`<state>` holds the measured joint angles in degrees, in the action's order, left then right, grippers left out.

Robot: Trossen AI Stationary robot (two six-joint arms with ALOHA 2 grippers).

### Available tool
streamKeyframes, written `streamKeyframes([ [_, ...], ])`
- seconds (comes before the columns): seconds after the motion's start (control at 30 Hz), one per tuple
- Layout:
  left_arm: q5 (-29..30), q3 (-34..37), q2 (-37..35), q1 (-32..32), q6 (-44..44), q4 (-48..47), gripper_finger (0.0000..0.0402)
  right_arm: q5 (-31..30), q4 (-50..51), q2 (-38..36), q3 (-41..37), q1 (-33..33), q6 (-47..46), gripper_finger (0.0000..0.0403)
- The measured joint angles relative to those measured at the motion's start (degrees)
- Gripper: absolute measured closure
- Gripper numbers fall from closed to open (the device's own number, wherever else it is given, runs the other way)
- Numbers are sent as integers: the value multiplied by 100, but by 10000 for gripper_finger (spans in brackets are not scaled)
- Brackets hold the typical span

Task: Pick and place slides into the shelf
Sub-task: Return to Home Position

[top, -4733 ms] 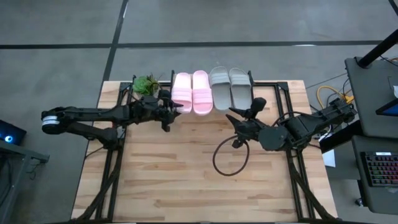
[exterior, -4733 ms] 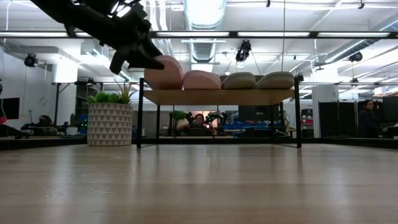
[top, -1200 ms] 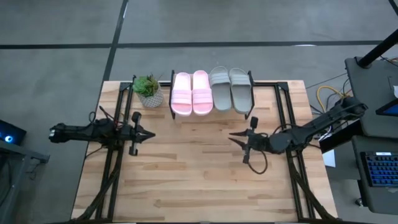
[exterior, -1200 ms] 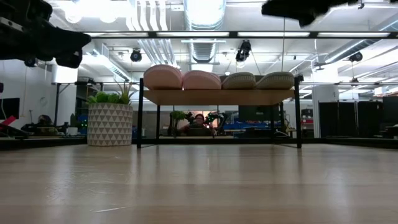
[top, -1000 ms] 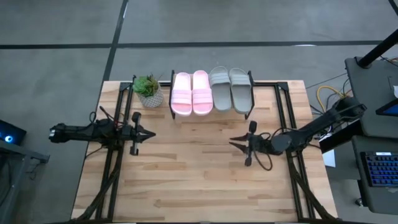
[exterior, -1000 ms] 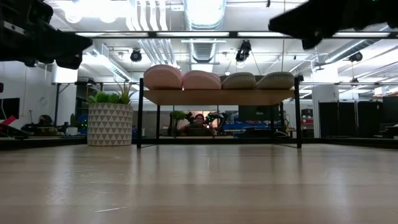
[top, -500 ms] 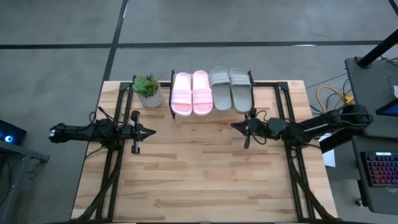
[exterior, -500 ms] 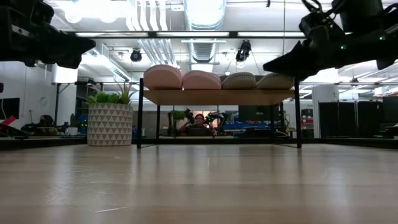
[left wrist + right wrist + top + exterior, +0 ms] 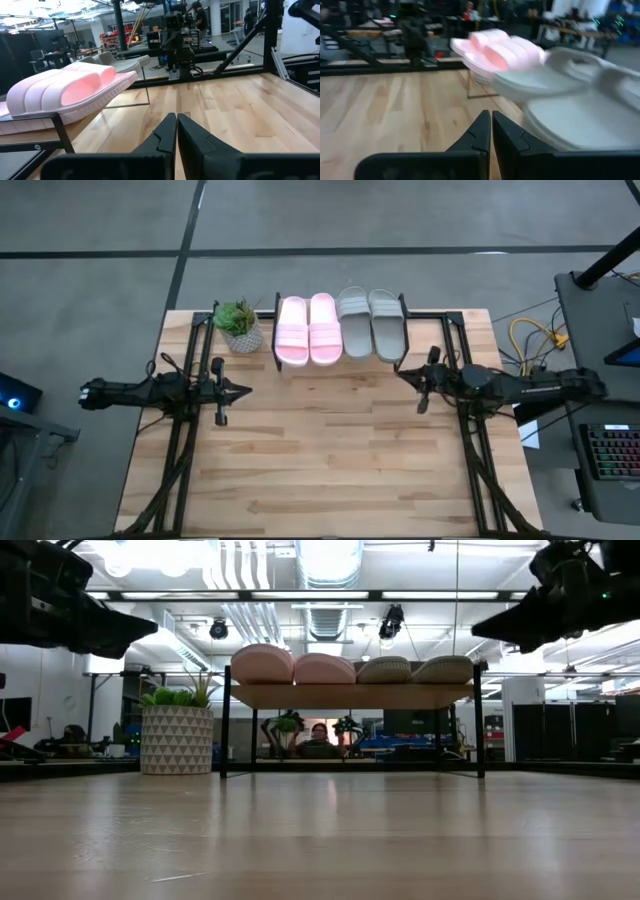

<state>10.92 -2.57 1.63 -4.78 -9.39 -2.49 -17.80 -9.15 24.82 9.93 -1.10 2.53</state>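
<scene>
- Low view: the shelf (image 9: 350, 695) carries all four slides in one row on its plank, the pink slides (image 9: 293, 666) on the left and the grey slides (image 9: 412, 669) on the right. The left gripper (image 9: 140, 630) and right gripper (image 9: 490, 628) hang high at either edge. I judge they are kept there so nothing brushes the finished row.
- High view: both arms are held up along the side rails of the table (image 9: 320, 450), claws pointing inward. The left one is well clear of the potted plant (image 9: 240, 328), and the right one is near the shelf's right end.
- Left wrist view: your left claw's fingers (image 9: 167, 131) are pressed together on nothing. A pink slide sits on the rack to one side.
- Right wrist view: the right claw is likewise closed and empty, with grey and pink slides close ahead on the rack.
- Against half a second ago, the right arm has drawn outward from mid-table toward its rail. The left arm has barely shifted, and the slides have not moved. Placing looks done, and I judge only the retreat home remains.
</scene>
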Motion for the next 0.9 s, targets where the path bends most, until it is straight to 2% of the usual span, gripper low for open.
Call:
streamKeyframes([
  [0.1, -2, 0, 4, 0, 4, -7, 402, -151, 443, -502, -74, 1, -158, 395],
  [0.23, -4, -2, 0, 0, 11, -10, 402, 113, 383, -1166, -350, -11, 43, 395],
  [0.5, -11, -2, 2, 0, 312, -55, 402, 211, 733, -2347, -911, -11, -68, 394],
  [0.67, -35, -22, 4, 0, 748, -101, 401, 585, 807, -2442, -901, -12, -31, 394],
  [0.9, -263, -4, 20, -1, 1187, -114, 402, 773, 831, -2020, -901, -12, -312, 394],
])
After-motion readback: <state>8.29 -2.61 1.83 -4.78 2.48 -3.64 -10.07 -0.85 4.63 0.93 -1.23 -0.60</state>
